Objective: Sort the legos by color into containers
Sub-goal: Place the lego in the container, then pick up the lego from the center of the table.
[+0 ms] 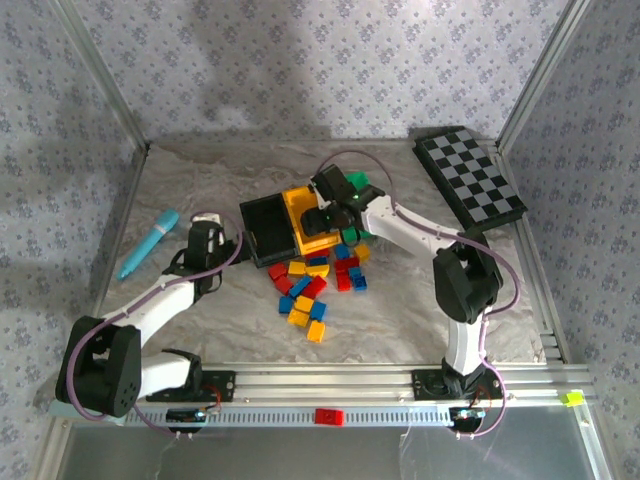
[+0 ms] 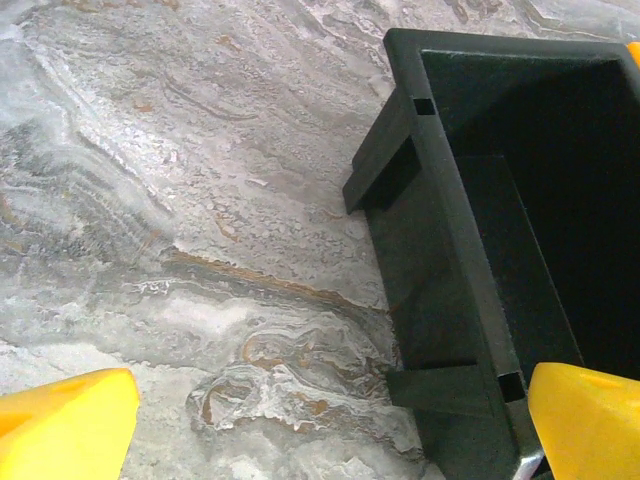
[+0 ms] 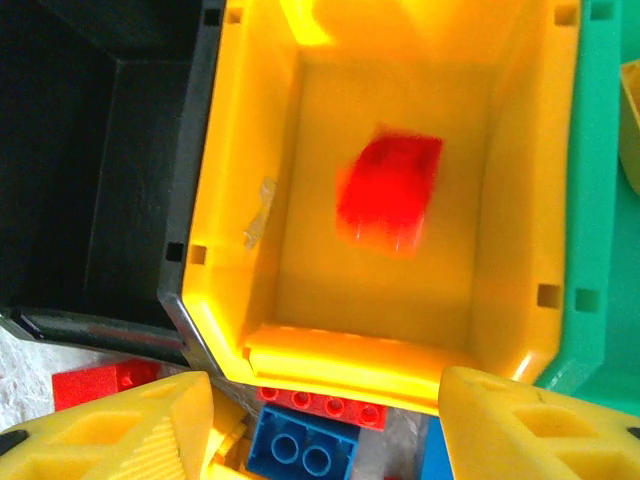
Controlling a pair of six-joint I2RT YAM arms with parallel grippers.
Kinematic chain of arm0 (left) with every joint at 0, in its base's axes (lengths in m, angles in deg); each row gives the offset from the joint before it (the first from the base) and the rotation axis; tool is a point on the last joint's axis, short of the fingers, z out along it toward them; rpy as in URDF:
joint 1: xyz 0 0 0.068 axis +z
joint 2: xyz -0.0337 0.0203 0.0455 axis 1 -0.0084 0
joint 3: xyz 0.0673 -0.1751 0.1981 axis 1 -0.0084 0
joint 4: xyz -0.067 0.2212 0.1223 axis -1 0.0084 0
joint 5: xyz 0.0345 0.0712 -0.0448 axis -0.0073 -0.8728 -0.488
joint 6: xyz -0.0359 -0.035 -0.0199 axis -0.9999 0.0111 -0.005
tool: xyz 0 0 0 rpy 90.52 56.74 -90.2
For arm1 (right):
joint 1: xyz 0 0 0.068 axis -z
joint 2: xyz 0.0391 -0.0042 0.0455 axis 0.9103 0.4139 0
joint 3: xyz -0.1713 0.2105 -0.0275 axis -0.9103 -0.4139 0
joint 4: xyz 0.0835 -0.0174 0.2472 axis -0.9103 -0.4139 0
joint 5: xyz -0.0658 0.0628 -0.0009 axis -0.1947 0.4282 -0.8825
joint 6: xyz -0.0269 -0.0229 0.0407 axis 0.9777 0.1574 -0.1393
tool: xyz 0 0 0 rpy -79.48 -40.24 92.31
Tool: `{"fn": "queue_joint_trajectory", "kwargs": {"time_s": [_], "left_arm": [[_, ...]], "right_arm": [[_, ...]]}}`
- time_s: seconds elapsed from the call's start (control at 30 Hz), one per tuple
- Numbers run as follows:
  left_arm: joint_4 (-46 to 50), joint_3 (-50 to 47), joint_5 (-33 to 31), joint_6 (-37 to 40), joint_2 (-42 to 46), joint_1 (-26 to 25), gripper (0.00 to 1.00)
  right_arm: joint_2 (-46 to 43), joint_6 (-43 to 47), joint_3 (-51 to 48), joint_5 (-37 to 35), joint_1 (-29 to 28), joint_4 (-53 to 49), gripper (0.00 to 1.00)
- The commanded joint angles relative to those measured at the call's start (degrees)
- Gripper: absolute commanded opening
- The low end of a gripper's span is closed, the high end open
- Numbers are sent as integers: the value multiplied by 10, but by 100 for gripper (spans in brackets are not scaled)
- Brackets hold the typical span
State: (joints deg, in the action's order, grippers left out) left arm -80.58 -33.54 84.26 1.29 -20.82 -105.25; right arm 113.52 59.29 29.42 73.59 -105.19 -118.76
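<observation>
A red brick (image 3: 388, 192) is inside the yellow bin (image 3: 235, 150), seen against its floor just right of the middle; it is blurred, so its studs and how it lies cannot be made out. The yellow bin stands between the black bin (image 3: 110, 150) on its left and the green bin (image 3: 595, 150) on its right, walls touching on both sides. The right gripper (image 3: 330, 430) hangs above the yellow bin's near rim, its two yellow fingers (image 3: 130, 430) spread apart with nothing between them. Under that rim lie loose legos (image 1: 312, 285): a blue brick (image 3: 300, 450) touching a red studded piece (image 3: 320, 405), and another red one (image 3: 100, 380) by the black bin's near corner. From above, this pile of red, blue and yellow bricks spreads over the marbled table (image 2: 150, 200) on the near side of the bins. The left gripper (image 2: 330, 430) is at the black bin's left side, near its outer wall (the part of the interior it sees looks dark and bare), fingers wide apart and holding nothing. Farther left lies a cyan marker pen (image 1: 150, 243), well apart from the bins; a checkerboard (image 1: 470, 180) sits at the far right corner. One red brick (image 1: 329, 416) rests on the rail at the near edge.
</observation>
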Motion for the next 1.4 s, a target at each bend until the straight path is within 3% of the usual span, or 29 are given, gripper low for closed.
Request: {"fn": "queue_joint_trajectory", "kwargs": {"time_s": [0.0,0.67,0.87,1.37], "left_arm": [[4,16,3,-2,9,4,100],[-7,17,21,-13,-11,4,100],[-10,18,29,-16,-18,4,100],[-8,19,34,-17,-16,3,100]], "right_arm": [[-27,7,-13,-8,8,-14,63],[-229,-87,-322,-41,-22,-49,57],[-218,-110,-353,-35,-27,-31,51],[-132,-98,-327,-37,-26,13,50]]}}
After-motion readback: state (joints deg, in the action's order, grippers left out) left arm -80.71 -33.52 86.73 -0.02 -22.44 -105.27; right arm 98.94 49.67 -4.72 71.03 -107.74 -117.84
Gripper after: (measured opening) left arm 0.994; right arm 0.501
